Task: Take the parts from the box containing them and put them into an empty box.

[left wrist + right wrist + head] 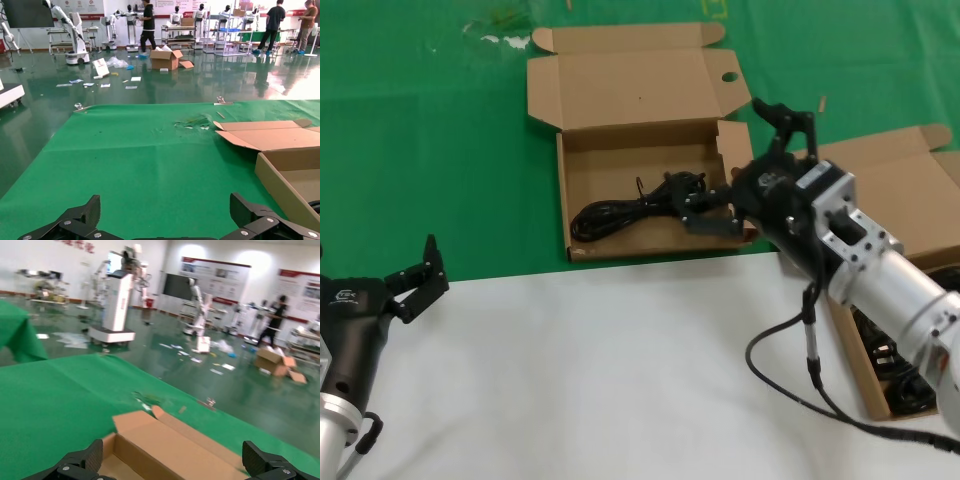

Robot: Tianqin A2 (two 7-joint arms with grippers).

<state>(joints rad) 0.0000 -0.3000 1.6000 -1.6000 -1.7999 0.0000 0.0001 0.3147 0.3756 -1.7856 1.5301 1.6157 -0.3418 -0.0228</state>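
The right gripper (745,165) hangs over the wide box (620,110), jaws released, beside a cord bundle (630,212). The cord looks light and floppy; I would take it at the thick looped middle. The left gripper (418,278) waits over the bench, jaws also released.

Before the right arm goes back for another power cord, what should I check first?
1. Right gripper open and empty: ok, fingers spread, nothing between them.
2. Power cord lying inside the wide holed box: ok.
3. Cord clear of the right gripper: cannot tell, one finger is close to the plug end.
4. More cords in the plain-lidded box: ok.
5. Left gripper out of the way: ok, open, parked near the body.
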